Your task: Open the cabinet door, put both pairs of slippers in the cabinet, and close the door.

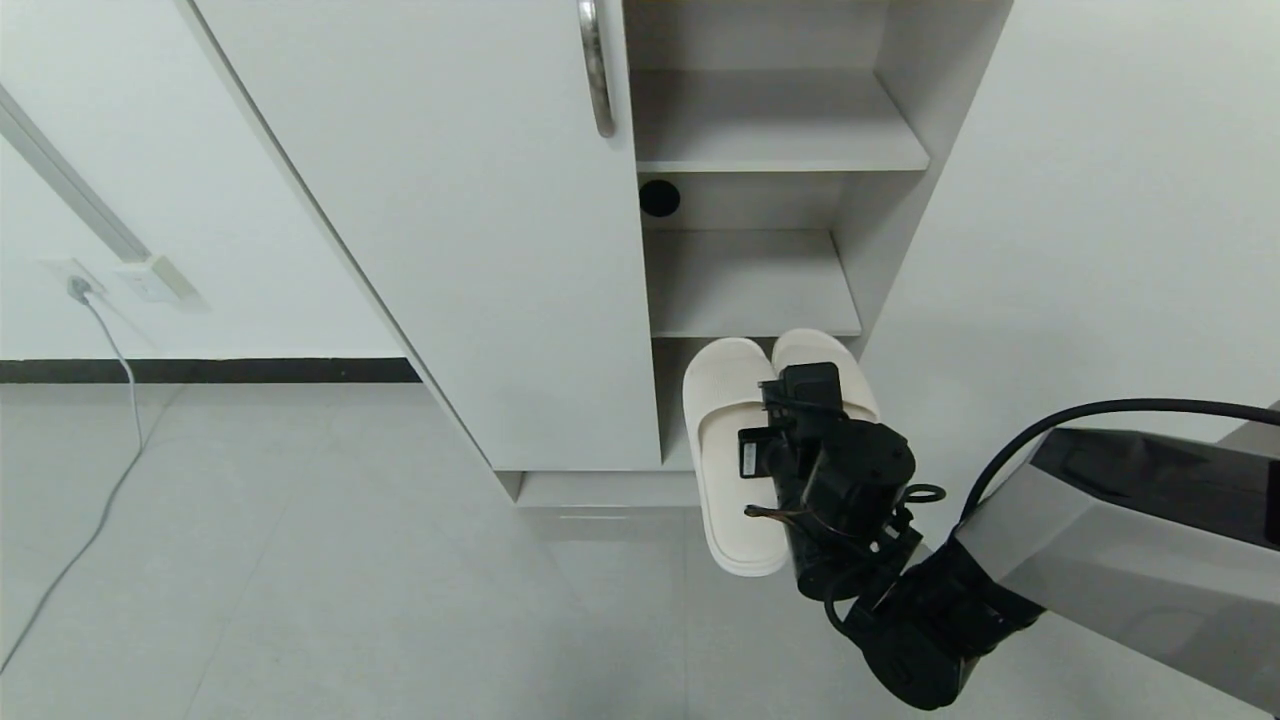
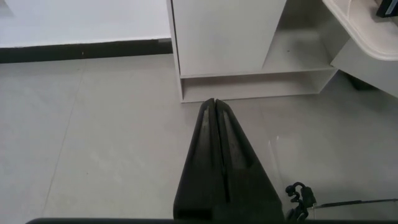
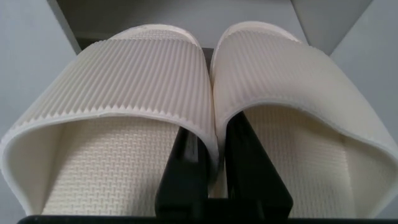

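Two cream slippers [image 1: 722,440] are seen, side by side as one pair. They are gripped by the right end effector [image 1: 806,388], which is clenched on their adjoining inner walls, one finger inside each slipper. The pair is held at the open front of the cabinet's [image 1: 900,90] lowest compartment, with the toes pointed in, still in front of the lower shelf [image 1: 750,290] and the heels out over the floor [image 1: 300,580]. Two shelves are counted in the open right half, the upper shelf [image 1: 770,130] above the lower one. The left half is covered by one door [image 1: 450,200] with one handle [image 1: 597,70]. The left end effector [image 2: 214,111] is clenched on nothing, over the floor in front of the cabinet's base.
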